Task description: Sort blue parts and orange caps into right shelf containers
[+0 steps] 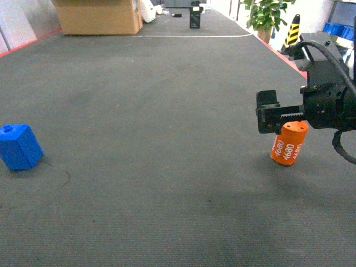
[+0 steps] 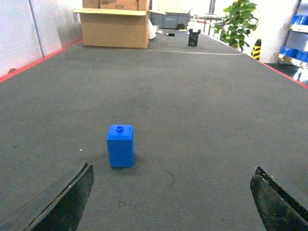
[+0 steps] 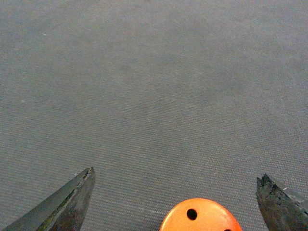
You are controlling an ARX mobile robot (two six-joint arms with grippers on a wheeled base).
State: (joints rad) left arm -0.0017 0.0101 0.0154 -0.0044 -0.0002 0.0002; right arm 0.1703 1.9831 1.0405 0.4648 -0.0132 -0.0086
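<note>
An orange cap [image 1: 288,143] marked "4680" stands tilted on the dark floor mat at the right. My right gripper [image 1: 277,123] hangs over it, open. In the right wrist view the cap's holed top [image 3: 201,216] shows low between the wide-apart fingers, touching neither, and the gripper [image 3: 177,173] holds nothing. A blue part [image 1: 19,146] sits on the mat at the far left. In the left wrist view this blue part [image 2: 120,146] stands upright ahead of my open, empty left gripper [image 2: 173,168], towards its left finger. Blue crates [image 2: 294,51] show on a shelf at the far right.
A large cardboard box [image 1: 99,15] stands at the far back left. A potted plant [image 1: 267,14] and a yellow-black post [image 1: 292,30] are at the back right. A red strip [image 2: 38,60] edges the mat. A small black object [image 1: 194,19] sits far back.
</note>
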